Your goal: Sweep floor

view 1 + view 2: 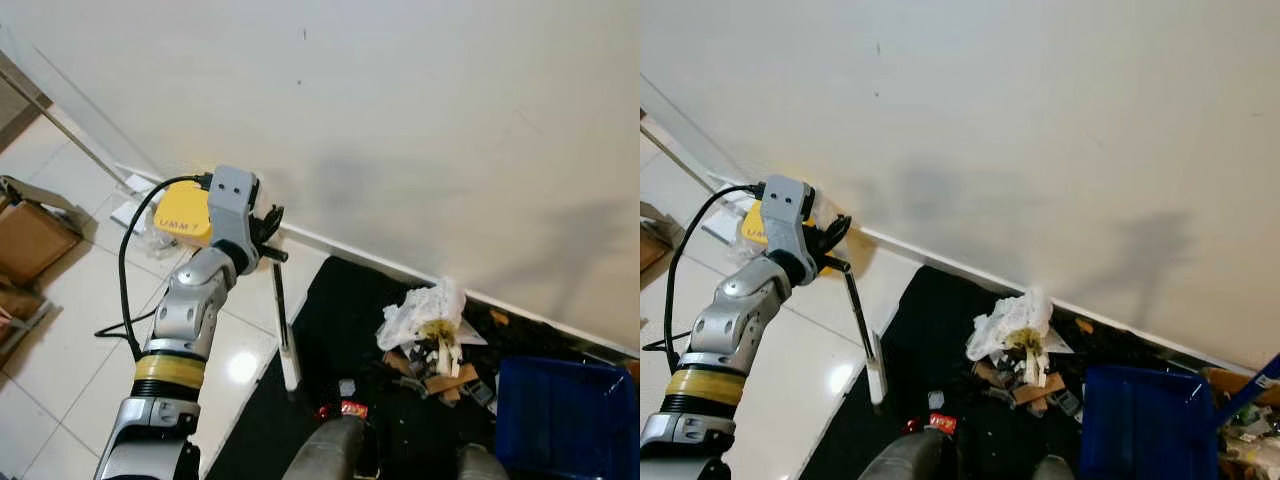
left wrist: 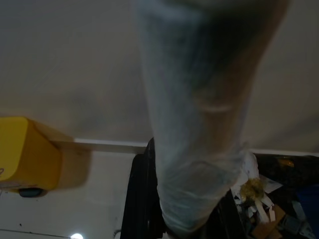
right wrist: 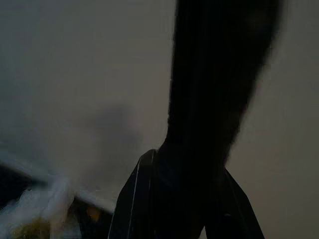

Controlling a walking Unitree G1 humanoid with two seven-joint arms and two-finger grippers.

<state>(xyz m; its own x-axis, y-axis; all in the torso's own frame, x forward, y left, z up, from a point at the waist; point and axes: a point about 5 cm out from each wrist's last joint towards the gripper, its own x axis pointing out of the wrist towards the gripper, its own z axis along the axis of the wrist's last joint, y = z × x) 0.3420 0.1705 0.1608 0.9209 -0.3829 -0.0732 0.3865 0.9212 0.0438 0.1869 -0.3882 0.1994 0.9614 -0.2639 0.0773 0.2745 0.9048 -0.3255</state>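
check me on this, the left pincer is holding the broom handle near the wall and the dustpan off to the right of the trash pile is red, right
Not quite: the dustpan is blue, not red, as the left eye view shows. The rest holds: the left pincer is closed on the broom handle near the wall, and the dustpan sits to the right of the trash pile.

tiled floor (image 1: 60, 350), black mat (image 1: 330, 330), rubbish pile (image 1: 432, 340)

I count one broom (image 1: 281, 300), one blue dustpan (image 1: 565, 415), one rubbish pile (image 1: 432, 340), one yellow box (image 1: 183, 213), two cardboard boxes (image 1: 30, 240).
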